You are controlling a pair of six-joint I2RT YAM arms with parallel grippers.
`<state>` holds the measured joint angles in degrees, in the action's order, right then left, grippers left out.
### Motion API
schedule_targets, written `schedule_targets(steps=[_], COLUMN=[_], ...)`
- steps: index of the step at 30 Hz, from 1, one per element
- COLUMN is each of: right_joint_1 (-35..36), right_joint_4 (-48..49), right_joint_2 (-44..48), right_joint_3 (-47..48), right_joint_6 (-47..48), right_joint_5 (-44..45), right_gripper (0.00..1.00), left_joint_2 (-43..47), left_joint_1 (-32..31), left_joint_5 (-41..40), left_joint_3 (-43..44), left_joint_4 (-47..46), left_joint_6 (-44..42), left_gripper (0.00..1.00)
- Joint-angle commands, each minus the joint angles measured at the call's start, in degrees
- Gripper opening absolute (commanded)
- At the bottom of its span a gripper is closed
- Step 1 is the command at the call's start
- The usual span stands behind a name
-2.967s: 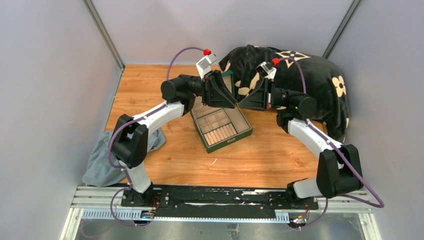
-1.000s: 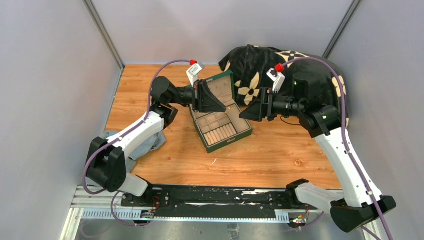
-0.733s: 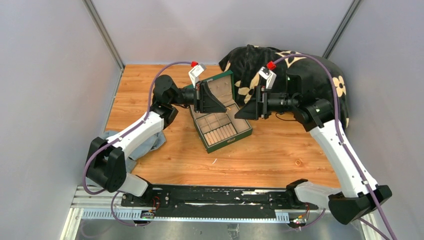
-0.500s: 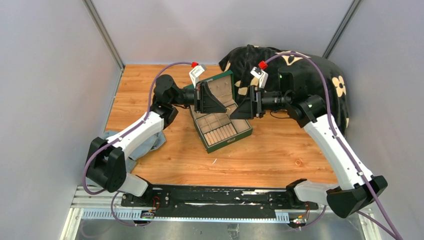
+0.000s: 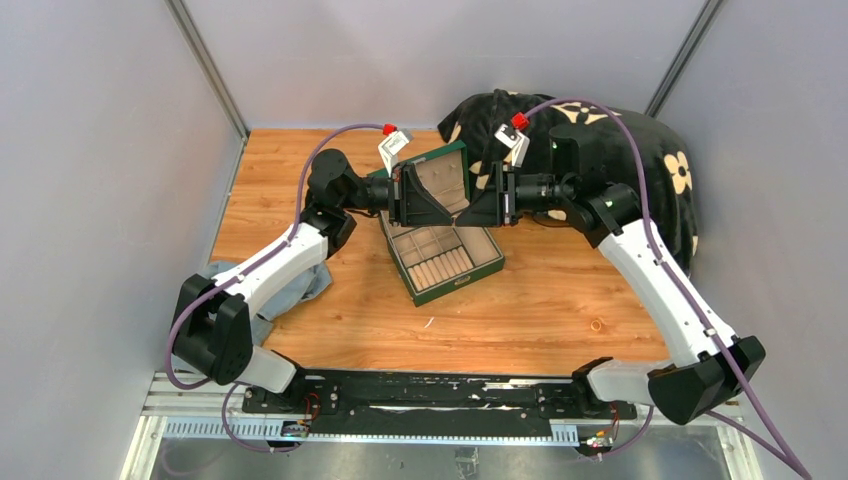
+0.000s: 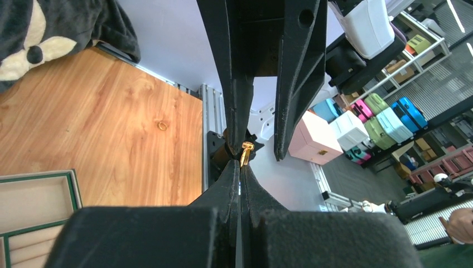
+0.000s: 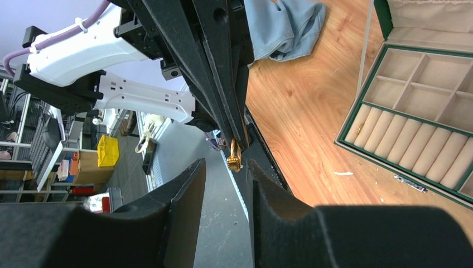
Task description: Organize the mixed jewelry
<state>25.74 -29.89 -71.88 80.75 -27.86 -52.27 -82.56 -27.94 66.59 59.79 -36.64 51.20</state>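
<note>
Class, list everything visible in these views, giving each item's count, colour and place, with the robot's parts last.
jewellery box: one, green, beige-lined, open, table centre.
gold piece: one, gold, pinched in the left jaws.
ring: one, gold, table near right.
blanket: one, black with cream flowers, far right.
cloth: one, blue-grey, near left.
sliver: one, pale, before the box.
table: one, wooden.
left arm: one, white and black, jaws shut on the gold piece.
right arm: one, white and black, jaws open by that piece.

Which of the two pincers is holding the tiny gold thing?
The left pincer: its fingers are pinched shut on the gold piece, while the right pincer has its fingers spread open.
</note>
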Motion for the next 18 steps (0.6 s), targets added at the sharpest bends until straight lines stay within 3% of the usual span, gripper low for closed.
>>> schedule_targets(steps=[1,8,13,18], right_joint_1=[0.84,1.14,1.16,1.16], right_joint_4=[2.98,2.86,2.84,0.72], right_joint_2=[-0.55,-1.49,-1.62,-1.14], right_joint_3=[1.57,1.47,1.43,1.33], right_joint_6=[-1.29,-1.11,-0.94,0.39], right_joint_5=[-1.18,-0.82,-0.09,3.14], right_gripper=[0.36,0.22,0.02,0.0], left_joint_2=[1.44,1.29,1.08,1.29], left_joint_1=[-0.18,-0.18,-0.18,-0.18], left_joint_5=[0.56,0.96,1.18,1.12], left_joint_3=[0.92,1.07,1.28,0.78], left_joint_4=[0.43,0.39,0.42,0.43], left_joint_6=[-0.75,-0.84,-0.99,-2.62], left_gripper=[0.0,0.0,0.0,0.0])
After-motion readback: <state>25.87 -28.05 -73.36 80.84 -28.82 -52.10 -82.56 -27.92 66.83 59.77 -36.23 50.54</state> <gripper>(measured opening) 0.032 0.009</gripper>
